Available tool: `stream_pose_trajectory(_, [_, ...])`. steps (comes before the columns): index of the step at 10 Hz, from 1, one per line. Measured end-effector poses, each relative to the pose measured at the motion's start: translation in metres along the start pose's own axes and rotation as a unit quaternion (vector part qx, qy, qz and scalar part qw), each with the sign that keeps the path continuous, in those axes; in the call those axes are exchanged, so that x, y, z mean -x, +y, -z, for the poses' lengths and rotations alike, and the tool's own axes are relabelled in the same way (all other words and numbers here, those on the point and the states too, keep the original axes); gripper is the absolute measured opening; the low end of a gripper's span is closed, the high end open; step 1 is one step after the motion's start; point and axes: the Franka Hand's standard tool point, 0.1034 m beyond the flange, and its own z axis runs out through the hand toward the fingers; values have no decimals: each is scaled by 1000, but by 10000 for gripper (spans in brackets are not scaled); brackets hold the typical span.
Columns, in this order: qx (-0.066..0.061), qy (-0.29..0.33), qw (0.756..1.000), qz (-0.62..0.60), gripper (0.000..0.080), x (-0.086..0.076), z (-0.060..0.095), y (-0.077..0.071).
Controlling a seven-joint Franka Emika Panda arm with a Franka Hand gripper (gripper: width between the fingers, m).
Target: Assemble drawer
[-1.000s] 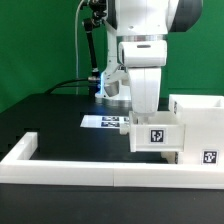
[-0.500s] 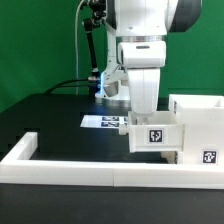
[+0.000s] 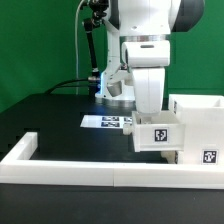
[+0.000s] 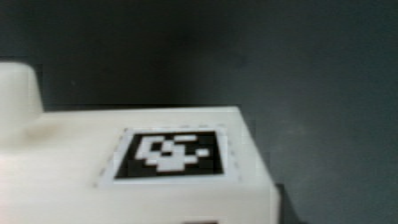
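- Exterior view: the tall white housing (image 3: 200,125) of the drawer is seen standing on the black bench (image 3: 60,115), at the exterior view's right edge; it serves as the landmark below.
- A small white tray (image 3: 158,135) with a black-and-white tag on its facing side is seen directly against the housing's side, on the exterior view's left of it, raised off the bench.
- The arm's white wrist block comes down straight above this tray; the pincer (image 3: 150,116) is hidden between the block and the tray, so it cannot be told how far it is open, but it is most likely gripping the tray.
- A second tag is seen low on the housing's front, near its bottom corner.
- The housing's top rim is visible, but its inside cannot be seen; the tray's inside is partly visible.
- The marker board (image 3: 106,122) lies flat on the bench, to the exterior view's left of the housing, behind the tray.
- A long low white border wall (image 3: 90,172) runs along the bench in front of the housing.
- In the wrist view, a white surface bearing a square tag (image 4: 175,155) fills the lower part, blurred, with dark bench behind it; the fingers cannot be made out.
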Motion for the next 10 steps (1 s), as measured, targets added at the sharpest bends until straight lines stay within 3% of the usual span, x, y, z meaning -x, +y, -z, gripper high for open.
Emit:
stream_pose_trajectory(6, [4, 1, 1000, -13, 41, -4, 0, 2])
stream_pose_trajectory(7, [3, 1, 1000, -13, 138, -4, 0, 2])
stream_pose_trajectory(8, [1, 1, 1000, -12, 138, -4, -1, 2])
stream_pose_trajectory(9, [-4, 1, 1000, -12, 328, -4, -2, 4])
stream_pose_trajectory(10, [-3, 2, 1000, -14, 328, -6, -2, 5])
